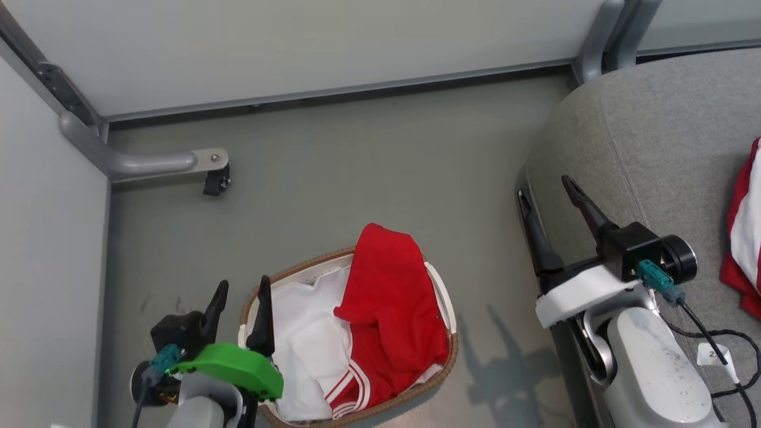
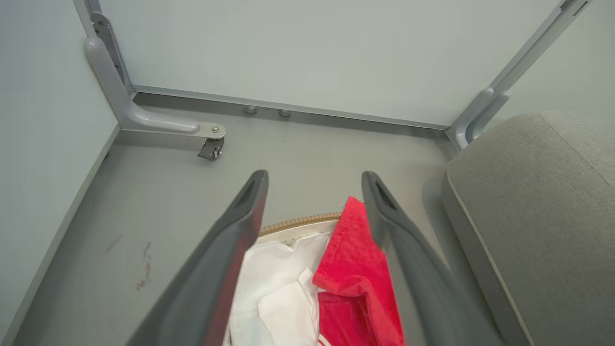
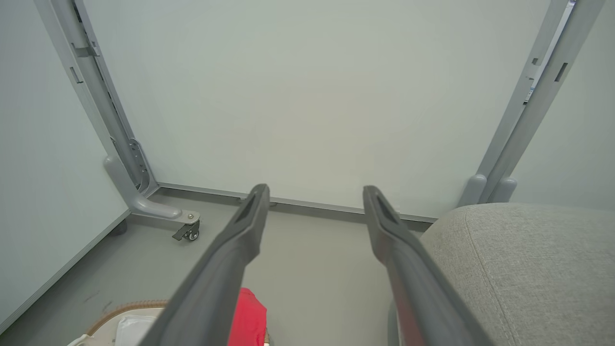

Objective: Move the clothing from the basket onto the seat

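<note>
Head view: the white laundry basket [image 1: 297, 270] stands on the floor [image 1: 357, 166], and a red striped garment [image 1: 392, 297] lies in it over the white liner [image 1: 309, 339]. The left end effector [image 1: 242, 295] is at the basket's left rim, fingers apart, holding nothing. The right end effector [image 1: 546, 193], also apart and empty, is at the edge of the grey seat [image 1: 654, 148], where a second red garment [image 1: 743, 238] lies. Left wrist view: the fingers stand apart above the red striped garment. Right wrist view: the seat is at the right, the basket low at the left.
</note>
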Available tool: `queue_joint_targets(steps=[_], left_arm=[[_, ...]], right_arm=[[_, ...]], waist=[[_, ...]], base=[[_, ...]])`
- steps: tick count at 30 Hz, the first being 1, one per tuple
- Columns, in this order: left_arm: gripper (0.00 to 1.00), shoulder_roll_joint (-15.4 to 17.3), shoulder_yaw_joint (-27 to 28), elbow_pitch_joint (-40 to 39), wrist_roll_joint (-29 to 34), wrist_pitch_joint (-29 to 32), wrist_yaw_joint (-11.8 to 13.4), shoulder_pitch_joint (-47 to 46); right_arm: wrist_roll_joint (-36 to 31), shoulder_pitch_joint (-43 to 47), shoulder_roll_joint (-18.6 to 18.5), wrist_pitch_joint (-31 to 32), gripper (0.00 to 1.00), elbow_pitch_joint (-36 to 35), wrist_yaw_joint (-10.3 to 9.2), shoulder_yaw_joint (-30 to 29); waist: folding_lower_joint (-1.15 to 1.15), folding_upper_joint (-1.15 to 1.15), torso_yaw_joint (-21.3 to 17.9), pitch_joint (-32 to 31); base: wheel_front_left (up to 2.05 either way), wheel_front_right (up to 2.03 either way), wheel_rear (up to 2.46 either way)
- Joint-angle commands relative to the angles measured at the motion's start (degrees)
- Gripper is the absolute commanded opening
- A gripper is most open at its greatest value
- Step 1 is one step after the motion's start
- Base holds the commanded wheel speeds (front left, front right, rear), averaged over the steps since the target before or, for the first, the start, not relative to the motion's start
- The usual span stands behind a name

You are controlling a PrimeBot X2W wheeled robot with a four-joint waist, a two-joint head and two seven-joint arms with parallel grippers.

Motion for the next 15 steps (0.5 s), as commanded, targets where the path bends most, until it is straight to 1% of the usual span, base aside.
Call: queue_joint_targets(steps=[1, 5, 8, 11, 15], left_arm=[[1.0, 0.19, -1.05, 0.36, -0.98, 0.03, -0.15, -2.43], [1.0, 0.5, -3.97, 0.99, -0.7, 0.03, -0.16, -6.38], [1.0, 1.82, -6.65, 1.86, -0.92, 0.03, -0.16, -9.45], [1.0, 2.95, -8.46, 2.8, -1.44, 0.03, -0.17, -12.22], [1.0, 5.25, -11.46, 3.72, -2.02, 0.03, -0.17, -15.65]], right_arm=[[0.54, -1.27, -0.11, -0.12, 1.0, -0.68, -0.08, 0.51], [1.99, -4.29, -0.14, -0.12, 1.0, -2.5, -0.08, 2.13], [3.0, -6.12, -0.09, -0.12, 1.0, -4.0, -0.08, 2.96], [2.61, -7.89, -0.09, -0.12, 1.0, -5.34, -0.08, 4.17], [4.04, -9.96, -0.03, -0.12, 1.0, -6.81, -0.08, 5.35]], waist=[[0.0, 0.0, -2.71, 6.25], [0.0, 0.0, -5.11, 10.9], [0.0, 0.0, -6.85, 14.43], [0.0, 0.0, -8.53, 17.63], [0.0, 0.0, -11.16, 21.95]], base=[[0.0, 0.0, 0.0], [0.0, 0.0, 0.0], [0.0, 0.0, 0.0], [0.0, 0.0, 0.0], [0.0, 0.0, 0.0]])
